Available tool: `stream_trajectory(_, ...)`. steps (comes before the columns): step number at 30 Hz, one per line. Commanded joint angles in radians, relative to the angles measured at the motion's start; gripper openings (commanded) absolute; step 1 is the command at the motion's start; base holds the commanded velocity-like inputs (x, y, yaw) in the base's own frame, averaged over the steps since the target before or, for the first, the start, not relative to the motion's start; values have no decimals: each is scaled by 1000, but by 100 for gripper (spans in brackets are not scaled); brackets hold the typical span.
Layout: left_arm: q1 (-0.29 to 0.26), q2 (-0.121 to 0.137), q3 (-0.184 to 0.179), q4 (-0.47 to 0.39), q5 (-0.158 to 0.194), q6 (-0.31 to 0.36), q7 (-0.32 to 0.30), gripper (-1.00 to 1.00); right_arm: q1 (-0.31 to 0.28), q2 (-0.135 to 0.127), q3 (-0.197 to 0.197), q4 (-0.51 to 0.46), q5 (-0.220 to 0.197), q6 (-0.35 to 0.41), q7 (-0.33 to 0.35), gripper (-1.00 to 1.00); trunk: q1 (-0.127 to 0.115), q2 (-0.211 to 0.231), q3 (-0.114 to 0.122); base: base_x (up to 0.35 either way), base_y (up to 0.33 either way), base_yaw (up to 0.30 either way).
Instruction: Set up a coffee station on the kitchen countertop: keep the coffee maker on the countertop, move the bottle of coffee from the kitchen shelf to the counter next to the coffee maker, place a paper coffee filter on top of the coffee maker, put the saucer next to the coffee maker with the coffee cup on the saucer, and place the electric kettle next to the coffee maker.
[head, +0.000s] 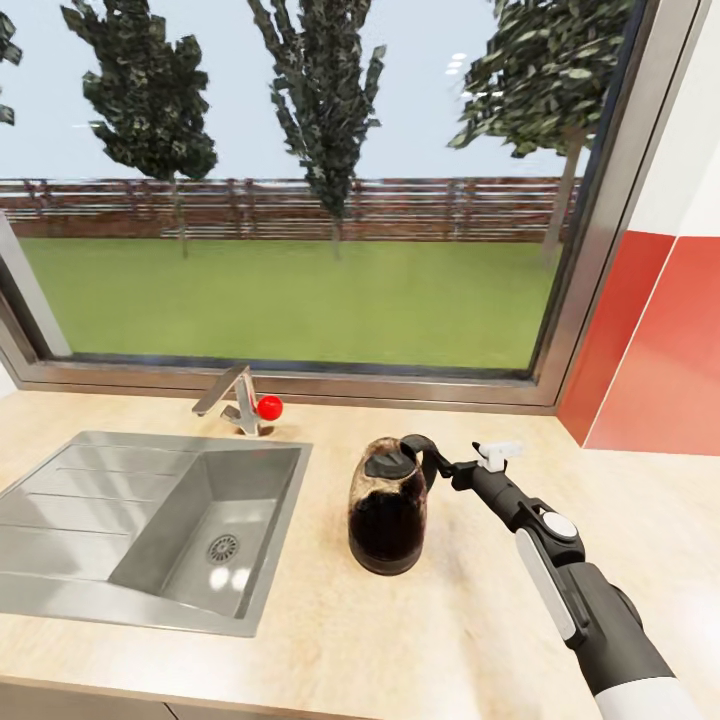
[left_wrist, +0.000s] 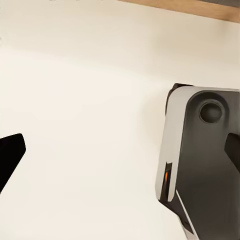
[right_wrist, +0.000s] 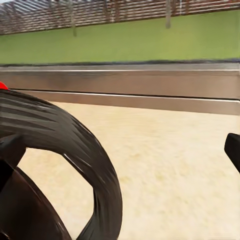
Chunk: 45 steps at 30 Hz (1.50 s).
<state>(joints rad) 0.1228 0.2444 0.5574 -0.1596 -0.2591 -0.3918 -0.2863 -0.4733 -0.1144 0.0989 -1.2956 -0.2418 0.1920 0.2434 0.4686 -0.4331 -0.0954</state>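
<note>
Right arm (head: 590, 610), nearest our head camera, reaches forward over the countertop (head: 480, 640). From left to right we see a steel sink (head: 150, 520) set into the light wood worktop, a tap (head: 232, 398) with a red knob (head: 269, 407) behind it, then the kettle (head: 388, 505), then our right gripper (head: 447, 470), with a red wall panel (head: 660, 360) at the far right.

We see the kettle standing upright on the countertop just right of the sink, clear glass above, dark in its lower half, black lid on top. Its black loop handle (head: 425, 457) points towards our right gripper, which sits right at the handle. From the head view we cannot tell whether the fingers are clamped on it or parted. Our right wrist camera shows the ribbed black handle (right_wrist: 75, 160) curving large in front of the lens, one dark fingertip (right_wrist: 233, 150) well apart from it at the picture's edge, and bare worktop between, so the grip looks loose; we cannot say for certain.

Behind the counter a wide window (head: 300, 200) looks onto grass, trees and a fence.

Our left wrist camera shows a pale surface, a grey-and-white robot part (left_wrist: 200, 160) and two dark fingertips wide apart; that gripper is open.
</note>
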Motion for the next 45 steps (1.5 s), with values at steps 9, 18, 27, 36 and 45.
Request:
stream_trajectory(9, 0, 1, 9, -1, -8, -2, -5, 100, -1, -1, 1, 2, -9, 6, 0, 100, 1, -2, -2, 72, -28, 0)
stream_trajectory(18, 1, 1, 9, -1, -7, -2, -5, 100, -1, -1, 1, 37, -8, 6, 0, 100, 1, -2, -2, 2, -1, 0)
stream_trajectory(27, 1, 0, 9, -1, -6, -2, -5, 100, -1, -1, 1, 46, -8, 6, 1, 100, 1, -2, -2, 0, 0, 0)
stream_trajectory(36, 1, 0, 9, -1, -6, -2, -5, 100, -1, 0, 2, 54, -8, 6, 2, 100, 1, -2, -2, 0, 0, 0)
stream_trajectory(45, 1, 0, 9, -1, -6, -2, -5, 100, -1, 1, 4, 61, -8, 6, 2, 100, 1, -2, -2, 0, 0, 0)
